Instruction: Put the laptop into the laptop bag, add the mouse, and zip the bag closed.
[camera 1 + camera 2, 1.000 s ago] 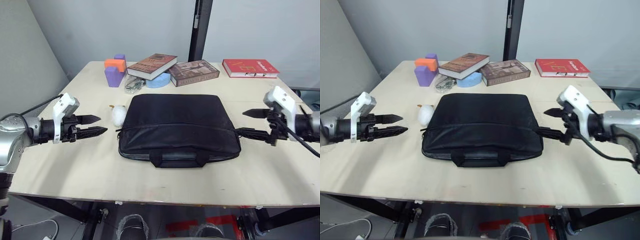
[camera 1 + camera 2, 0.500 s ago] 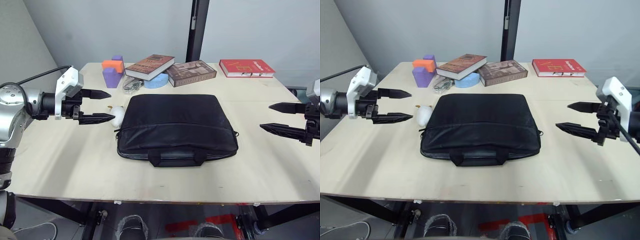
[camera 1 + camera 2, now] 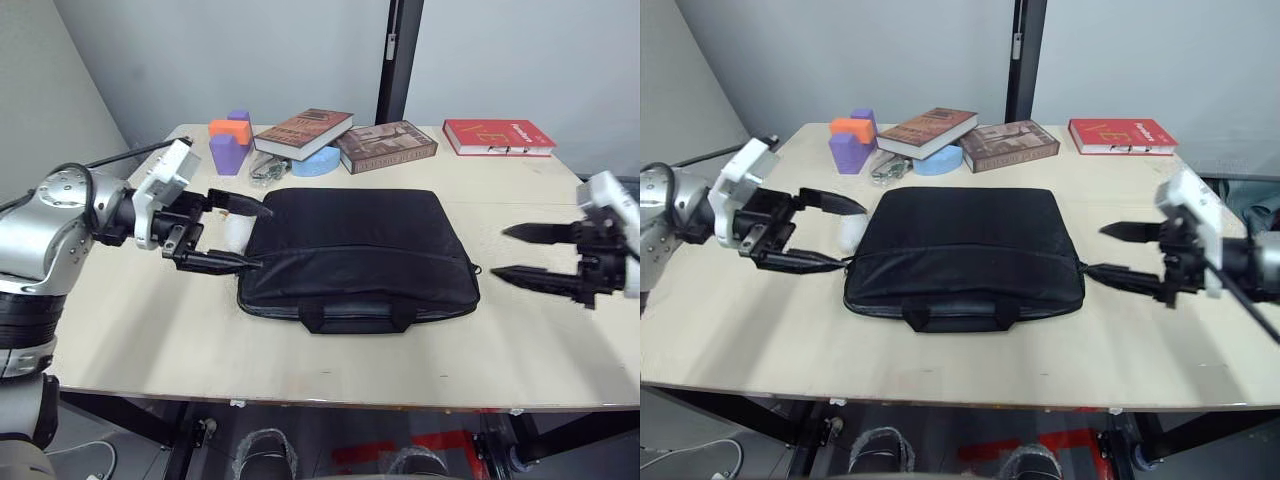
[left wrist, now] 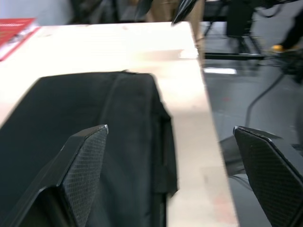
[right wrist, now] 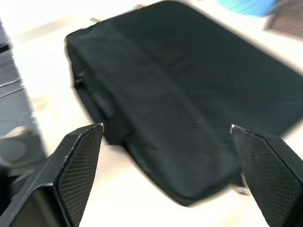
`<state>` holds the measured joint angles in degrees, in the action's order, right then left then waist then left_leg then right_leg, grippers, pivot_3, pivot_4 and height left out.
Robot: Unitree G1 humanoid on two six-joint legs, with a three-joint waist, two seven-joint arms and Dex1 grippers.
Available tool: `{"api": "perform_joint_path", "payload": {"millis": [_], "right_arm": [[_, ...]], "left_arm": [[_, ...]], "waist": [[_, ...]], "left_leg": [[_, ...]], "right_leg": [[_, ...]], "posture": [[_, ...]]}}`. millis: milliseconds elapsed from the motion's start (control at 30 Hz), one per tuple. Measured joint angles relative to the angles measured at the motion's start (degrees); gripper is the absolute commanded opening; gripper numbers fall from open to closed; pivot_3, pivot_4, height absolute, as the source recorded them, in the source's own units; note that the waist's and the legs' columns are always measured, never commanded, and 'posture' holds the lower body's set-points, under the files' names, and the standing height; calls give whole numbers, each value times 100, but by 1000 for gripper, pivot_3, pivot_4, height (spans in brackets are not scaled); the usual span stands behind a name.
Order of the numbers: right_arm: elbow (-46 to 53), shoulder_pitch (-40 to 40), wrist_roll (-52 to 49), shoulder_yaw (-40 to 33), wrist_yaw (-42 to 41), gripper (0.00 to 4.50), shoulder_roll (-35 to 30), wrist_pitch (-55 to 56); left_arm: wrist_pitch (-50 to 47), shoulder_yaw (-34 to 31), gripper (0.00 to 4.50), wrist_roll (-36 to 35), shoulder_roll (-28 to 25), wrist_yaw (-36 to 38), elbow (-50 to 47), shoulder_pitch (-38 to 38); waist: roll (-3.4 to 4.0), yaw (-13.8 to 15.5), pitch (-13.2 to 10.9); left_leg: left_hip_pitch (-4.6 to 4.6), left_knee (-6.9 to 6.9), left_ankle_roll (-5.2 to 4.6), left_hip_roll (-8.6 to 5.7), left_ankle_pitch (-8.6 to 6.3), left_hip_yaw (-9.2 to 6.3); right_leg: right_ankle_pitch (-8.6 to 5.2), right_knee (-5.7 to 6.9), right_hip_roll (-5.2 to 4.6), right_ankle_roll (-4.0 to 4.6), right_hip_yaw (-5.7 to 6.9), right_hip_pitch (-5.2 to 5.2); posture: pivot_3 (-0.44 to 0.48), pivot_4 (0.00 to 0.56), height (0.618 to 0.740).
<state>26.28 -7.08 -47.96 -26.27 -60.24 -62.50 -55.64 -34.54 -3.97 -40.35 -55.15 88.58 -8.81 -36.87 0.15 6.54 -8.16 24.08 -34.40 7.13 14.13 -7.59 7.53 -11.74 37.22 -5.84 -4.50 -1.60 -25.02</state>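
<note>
The black laptop bag [image 3: 355, 250] lies flat in the middle of the table, handles toward the near edge, with a zipper line running across its top. The laptop and the mouse are out of view. My left gripper [image 3: 258, 238] is open at the bag's left edge, its fingertips reaching just over the fabric. A small white rounded thing [image 3: 236, 236] sits on the table between those fingers as seen from the head. My right gripper [image 3: 499, 252] is open just off the bag's right edge, holding nothing. The bag's [image 4: 94, 123] cloth lies under the left fingers.
Along the far side lie two brown books [image 3: 303, 131], a red book [image 3: 499, 137], purple and orange blocks [image 3: 229, 142], a blue piece [image 3: 317, 162] and a clear crumpled item [image 3: 267, 171]. A black post [image 3: 397, 60] rises behind the table.
My left gripper has moved up and right to the bag's left edge. My right gripper has moved slightly outward, away from the bag's right edge. The bag has stayed put.
</note>
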Motion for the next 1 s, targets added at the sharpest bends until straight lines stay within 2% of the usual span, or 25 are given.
{"api": "perform_joint_path", "payload": {"millis": [200,333,367,533,667,1000], "right_arm": [[25,63,363,1099,223,1666,170,194],[-303,-98,760,1857,210,260,418,475],[-384,-147,830,1971,218,32,468,521],[-766,-663,1351,2678,399,32,819,705],[-819,-779,1677,3166,515,32,971,711],[-867,-1135,1964,3627,798,32,1739,625]], "left_arm": [[158,262,4500,15,16,120,-7,3],[351,364,4500,20,-76,131,90,-3],[380,386,4500,20,-81,131,119,-7],[512,517,4500,24,-182,135,271,-27],[516,528,4500,62,-230,137,358,-87],[678,528,4500,140,-387,139,423,-27]], "waist": [[1,-2,0],[0,-29,0],[1,-40,1],[2,-71,1],[2,-50,1],[3,-70,2]], "left_leg": [[2,1,1,-1,-1,1],[1,0,1,-1,-1,1],[1,-1,1,-3,0,2],[0,-1,2,-1,0,2],[3,1,3,-1,-1,2],[-1,-4,3,0,-1,1]], "right_leg": [[0,0,-1,0,-2,-3],[0,1,0,0,-2,-2],[0,3,-1,0,-4,-3],[0,10,0,0,-5,-6],[0,9,0,0,-3,-8],[0,22,1,0,-5,-9]], "posture": [[0,150,725],[0,150,725],[0,150,725],[0,150,725],[0,150,725],[0,150,725]]}}
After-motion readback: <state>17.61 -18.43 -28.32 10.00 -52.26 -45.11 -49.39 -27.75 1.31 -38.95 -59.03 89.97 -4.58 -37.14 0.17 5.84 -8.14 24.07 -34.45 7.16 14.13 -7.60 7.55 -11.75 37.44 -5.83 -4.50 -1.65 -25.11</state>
